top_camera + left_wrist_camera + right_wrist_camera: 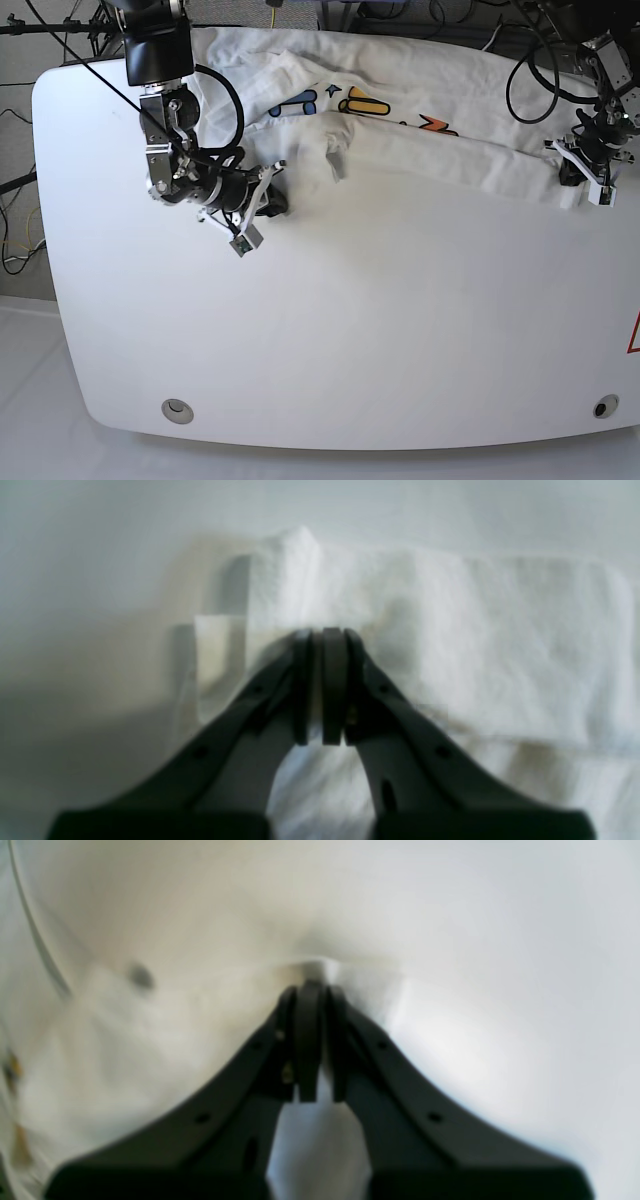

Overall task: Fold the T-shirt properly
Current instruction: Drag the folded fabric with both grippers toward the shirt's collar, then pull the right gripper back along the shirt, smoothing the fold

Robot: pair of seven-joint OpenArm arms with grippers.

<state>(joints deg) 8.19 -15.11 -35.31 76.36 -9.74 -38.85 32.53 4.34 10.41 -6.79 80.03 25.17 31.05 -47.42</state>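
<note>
In the left wrist view, the left gripper [324, 687] has its jaws drawn together with only a thin slit between the pads, and a sliver of white cloth sits in that slit. The T-shirt [450, 645] spreads beyond and to the right of the fingertips as a folded white band with a raised corner just above them; more of its cloth shows below, between the two dark finger arms. The picture is soft, so fine detail of the fabric cannot be made out.

In the right wrist view, the right gripper [315, 1045] is likewise nearly closed, its pads pressed on a small peak of white fabric that pokes out just past the tips. The T-shirt [125, 1050] fills the left and lower part of this blurred view, with faint orange specks at the far left edge.

In the base view, the T-shirt [420, 140] lies along the far side of the white table [330, 330], its blue, yellow and orange print facing up. The right gripper [268, 203] pinches the cloth's near edge at the left end, and the left gripper [590, 175] pinches it at the right end, so the garment's near edge stretches between the two.
</note>
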